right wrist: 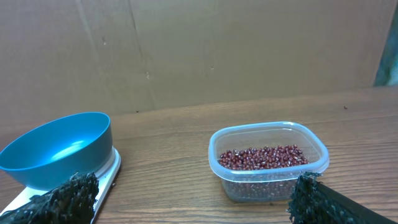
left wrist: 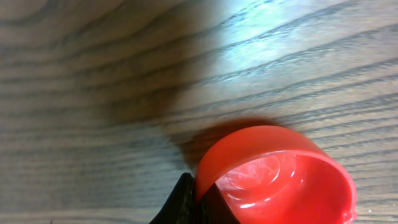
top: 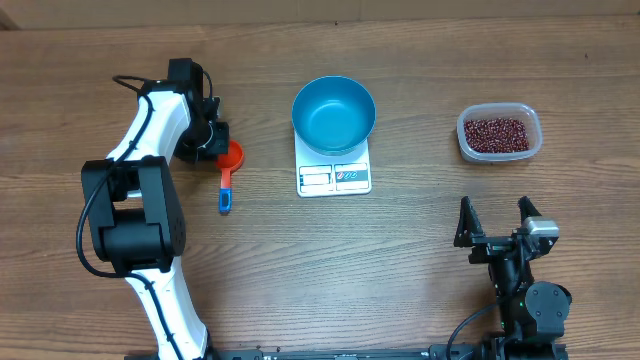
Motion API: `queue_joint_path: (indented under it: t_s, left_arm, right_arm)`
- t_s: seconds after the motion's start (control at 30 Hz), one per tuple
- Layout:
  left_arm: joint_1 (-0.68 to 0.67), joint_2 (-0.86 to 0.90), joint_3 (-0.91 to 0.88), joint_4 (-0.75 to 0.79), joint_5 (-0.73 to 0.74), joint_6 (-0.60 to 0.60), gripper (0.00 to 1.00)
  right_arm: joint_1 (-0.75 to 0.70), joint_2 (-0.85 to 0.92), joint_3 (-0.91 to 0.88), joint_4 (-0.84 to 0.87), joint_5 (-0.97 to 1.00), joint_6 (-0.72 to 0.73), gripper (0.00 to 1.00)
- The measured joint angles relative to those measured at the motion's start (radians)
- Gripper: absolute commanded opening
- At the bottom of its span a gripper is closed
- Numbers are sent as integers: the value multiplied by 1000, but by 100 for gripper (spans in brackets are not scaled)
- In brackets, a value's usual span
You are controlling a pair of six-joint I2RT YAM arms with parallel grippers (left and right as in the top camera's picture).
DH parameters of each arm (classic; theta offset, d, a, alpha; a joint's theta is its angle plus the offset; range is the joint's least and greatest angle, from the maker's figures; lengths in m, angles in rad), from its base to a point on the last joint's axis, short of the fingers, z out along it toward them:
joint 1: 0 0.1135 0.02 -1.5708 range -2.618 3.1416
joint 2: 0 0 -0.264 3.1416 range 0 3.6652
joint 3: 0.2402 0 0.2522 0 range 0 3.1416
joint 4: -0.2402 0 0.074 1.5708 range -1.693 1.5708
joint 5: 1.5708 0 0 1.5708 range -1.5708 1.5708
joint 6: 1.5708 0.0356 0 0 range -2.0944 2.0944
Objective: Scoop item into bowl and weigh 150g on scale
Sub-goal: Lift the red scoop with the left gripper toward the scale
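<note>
The blue bowl [top: 334, 115] stands empty on the white scale [top: 334, 179] at the middle of the table. Dark red beans [top: 496, 132] fill a clear tub [top: 527, 145] at the right. A red scoop [top: 233, 155] with a blue handle [top: 225, 191] lies left of the scale. My left gripper [top: 214, 141] is shut on the scoop's rim. In the left wrist view the dark fingertips [left wrist: 184, 200] pinch the wall of the empty red cup [left wrist: 286, 180]. My right gripper [top: 497, 226] stands open near the front right, with the bowl [right wrist: 59, 149], scale [right wrist: 107, 175] and beans [right wrist: 264, 157] ahead of it.
The tub's clear wall [right wrist: 267, 183] stands just beyond my right fingertips [right wrist: 314, 200]. Wood-grain tabletop [top: 400, 260] lies between the scale and the right arm. A brown cardboard wall [right wrist: 199, 50] backs the table.
</note>
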Motion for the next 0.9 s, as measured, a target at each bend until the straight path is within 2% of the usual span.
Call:
queue_joint_path:
  t_s: [0.3, 0.67, 0.8, 0.9]
  left_arm:
    - [0, -68, 0, -82, -59, -182, 4]
    - [0, -401, 1, -185, -67, -284, 4]
    - [0, -476, 2, -257, -67, -433, 4]
    - [0, -505, 2, -327, -82, -603, 4]
  right_arm:
    - [0, 0, 0, -1, 0, 0, 100]
    - [0, 0, 0, 0, 0, 0, 100]
    - [0, 0, 0, 0, 0, 0, 100]
    - [0, 0, 0, 0, 0, 0, 100]
